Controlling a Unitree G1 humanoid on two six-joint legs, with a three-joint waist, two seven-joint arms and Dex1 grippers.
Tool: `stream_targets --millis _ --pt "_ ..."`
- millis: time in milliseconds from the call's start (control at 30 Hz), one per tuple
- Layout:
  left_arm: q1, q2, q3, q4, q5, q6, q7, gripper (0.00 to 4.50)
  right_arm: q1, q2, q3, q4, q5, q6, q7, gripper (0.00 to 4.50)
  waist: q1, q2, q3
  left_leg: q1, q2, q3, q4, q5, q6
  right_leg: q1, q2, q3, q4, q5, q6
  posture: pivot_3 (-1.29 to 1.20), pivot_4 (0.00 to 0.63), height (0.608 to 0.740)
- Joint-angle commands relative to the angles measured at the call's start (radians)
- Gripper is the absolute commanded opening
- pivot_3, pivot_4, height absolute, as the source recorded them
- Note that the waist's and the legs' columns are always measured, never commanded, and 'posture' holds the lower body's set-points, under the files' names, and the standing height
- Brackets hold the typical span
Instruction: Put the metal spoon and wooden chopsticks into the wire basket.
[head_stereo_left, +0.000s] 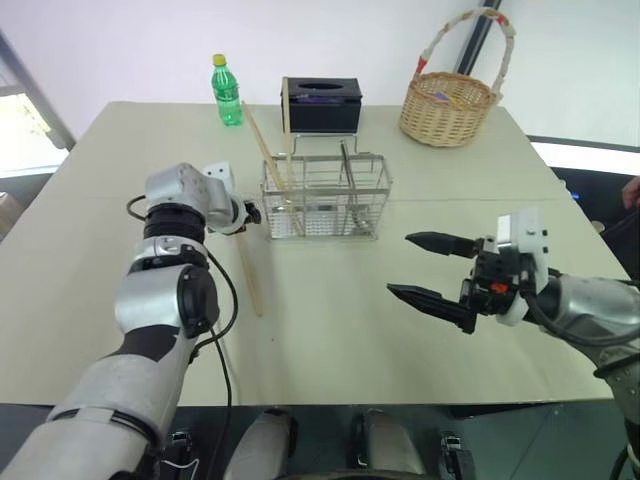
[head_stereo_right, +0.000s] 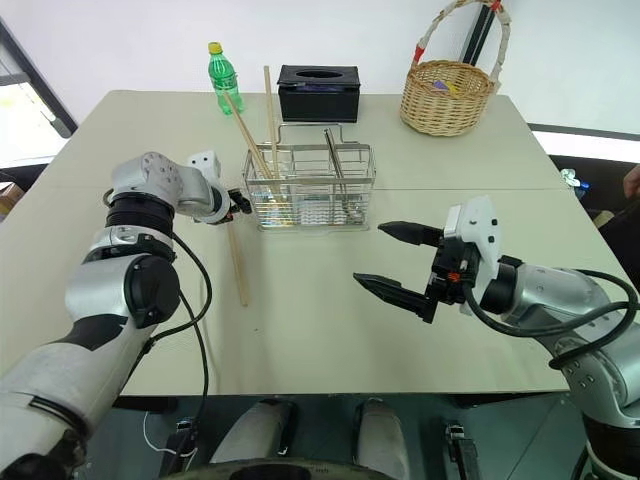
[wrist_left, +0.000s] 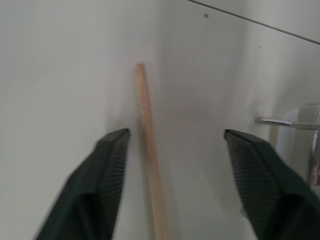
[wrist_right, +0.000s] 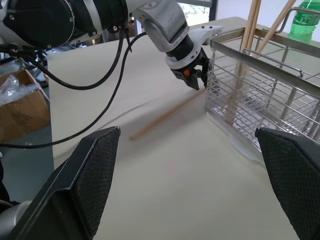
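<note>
wooden chopsticks: one long thin pale tan stick (head_stereo_left: 249, 276) lay flat on the beige table (head_stereo_left: 330, 340), just left of the rectangular silver wire-mesh basket (head_stereo_left: 325, 195); at least two more sticks (head_stereo_left: 268, 155) already stood tilted in the basket's left compartment. a slim metal piece (head_stereo_left: 346, 168) leaned in a right-hand compartment, possibly the small metal spoon, but too thin to be sure. judged step: pickup of the last loose chopstick. left gripper (wrist_left: 172, 165) hung over the stick's far end, close beside the basket's left wall, with its black fingers (wrist_left: 107, 170) spread and nothing between them gripped; in the left wrist view the stick ran between the fingers, nearer one finger than the other, touching neither as far as visible. next move would call for lowering, centring on the stick and closing, while staying off the basket wire. right gripper (head_stereo_left: 430, 270) hovered over bare table to the right of the basket, fingers fully apart, empty.
</note>
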Motion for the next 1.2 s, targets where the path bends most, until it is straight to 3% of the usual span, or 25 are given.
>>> stream_targets --millis 33,100,133,367,667,800,900,1000,1200 --pt "-0.033 0.000 0.016 0.030 0.000 -0.021 0.017 1.19 -0.002 0.003 -0.038 -0.038 0.022 -0.014 -0.012 4.50 0.002 0.000 0.000 0.000 0.000 0.000 0.000 0.000 0.000 0.000 0.000 0.000 0.000 0.000 0.000 0.00 0.150 0.661" --pt "-0.035 0.003 0.025 0.041 -0.002 -0.030 0.032 0.18 -0.003 0.002 -0.039 -0.036 0.023 -0.014 -0.014 4.50 0.002 0.000 0.000 0.000 -0.001 0.000 0.000 0.000 0.000 0.000 0.000 0.000 0.000 0.000 0.000 0.00 0.150 0.661" --pt "-0.036 0.006 0.029 0.045 -0.003 -0.033 0.039 0.08 -0.005 0.001 -0.038 -0.034 0.023 -0.013 -0.015 4.50 0.002 0.000 0.000 0.000 -0.001 0.000 0.000 0.000 0.000 0.000 0.000 0.000 0.000 0.000 0.000 0.00 0.150 0.661" --pt "-0.038 0.046 0.038 0.038 0.006 -0.058 0.053 0.08 -0.027 0.003 -0.030 -0.018 0.022 -0.009 -0.015 4.50 -0.001 0.000 0.000 0.000 0.000 0.000 0.000 0.000 0.000 0.000 0.000 0.000 0.000 0.000 0.000 0.00 0.150 0.661" --pt "-0.106 0.179 0.021 -0.013 0.019 -0.243 -0.030 0.08 -0.067 0.005 0.002 0.004 0.029 0.006 -0.006 4.50 0.001 0.000 0.000 -0.001 0.000 0.000 -0.001 0.000 0.000 -0.001 0.001 0.000 0.000 0.000 0.000 0.00 0.150 0.661" --pt "-0.153 0.207 0.030 -0.127 -0.006 -0.494 -0.127 0.08 -0.082 -0.010 -0.001 0.011 0.045 0.021 0.004 4.50 0.002 -0.001 0.000 -0.001 -0.001 0.000 0.000 0.000 0.000 0.000 -0.001 0.000 -0.001 0.000 0.000 0.00 0.150 0.661" --pt "-0.206 0.190 0.097 -0.249 -0.126 -0.642 -0.283 0.08 -0.101 -0.020 -0.007 0.022 0.060 0.037 0.008 4.50 0.000 -0.002 0.001 -0.004 0.000 -0.001 0.001 0.002 -0.004 -0.002 -0.002 -0.001 -0.001 0.000 0.000 0.00 0.150 0.661" --pt "-0.247 0.176 0.114 -0.393 -0.234 -0.647 -0.401 0.08 -0.108 -0.028 -0.001 0.025 0.063 0.050 0.015 4.50 -0.002 -0.001 0.001 -0.004 0.000 0.000 0.001 0.002 -0.004 -0.002 -0.003 -0.001 -0.002 0.000 0.000 0.00 0.150 0.661" --pt "-0.221 0.139 0.029 -0.551 -0.264 -0.593 -0.452 0.08 -0.101 -0.002 -0.003 0.025 0.062 0.047 -0.017 4.50 -0.002 0.004 -0.002 -0.001 -0.001 0.002 0.001 -0.002 0.004 0.001 -0.002 0.000 -0.002 0.000 0.000 0.00 0.150 0.661"
